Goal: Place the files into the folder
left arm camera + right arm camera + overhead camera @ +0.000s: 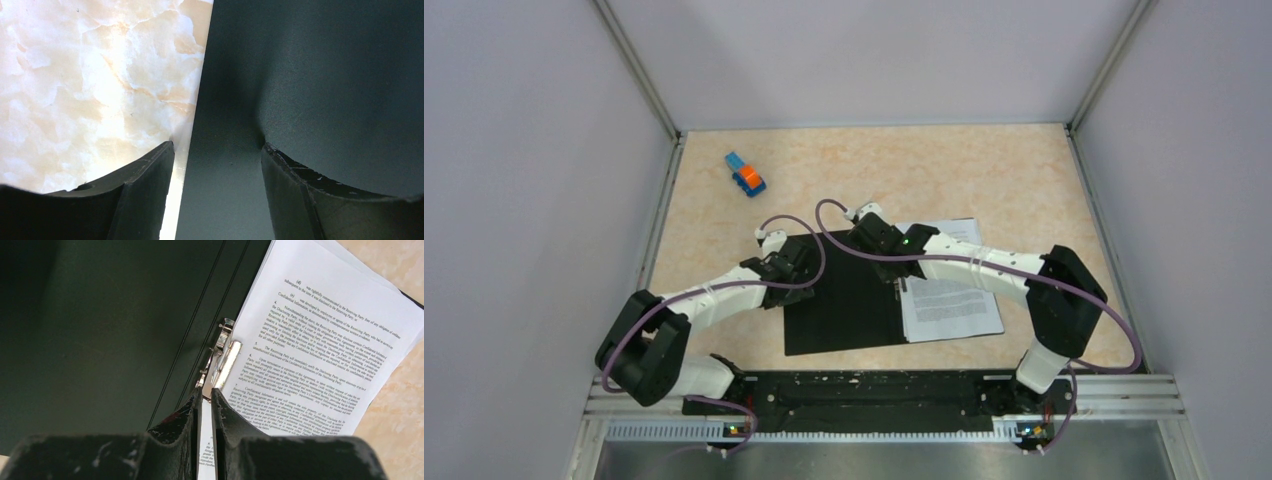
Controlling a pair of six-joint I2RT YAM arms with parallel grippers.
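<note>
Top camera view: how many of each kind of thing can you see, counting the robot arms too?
Folder: 1
Stack of printed sheets: 1
Blue-and-orange toy block: 1
Robot arms: 2, the left arm and the right arm
Total: 5

Bright, even overhead view; the table's marbling shows clearly, folder [325, 75] simply black.

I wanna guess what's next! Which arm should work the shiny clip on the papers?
Right. The right gripper sits at the metal clip beside the sheets; the left gripper straddles the far left edge of the folder.
</note>
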